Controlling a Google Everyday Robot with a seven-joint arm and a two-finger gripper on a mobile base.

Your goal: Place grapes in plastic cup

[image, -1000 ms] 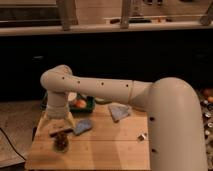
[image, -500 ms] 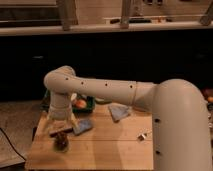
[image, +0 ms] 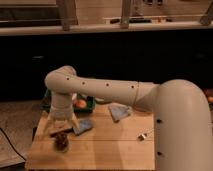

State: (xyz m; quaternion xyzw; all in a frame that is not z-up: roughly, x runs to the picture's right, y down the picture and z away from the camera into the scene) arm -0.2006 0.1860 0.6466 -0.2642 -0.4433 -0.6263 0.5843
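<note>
Spread wide and gripping nothing, the pincer (image: 61,132) is hanging over the front left part of the wooden desk (image: 110,149), just above the dark grapes (image: 62,143) sitting below its fingers. 2 blue cloths (image: 83,126) (image: 120,111) are lying to its right, and a green tray (image: 90,106) is sitting behind it.

Dim, warm light; upper half nearly black, all hazy; my gripper (image: 62,132), lower left, hangs over the brighter table (image: 112,146).
</note>
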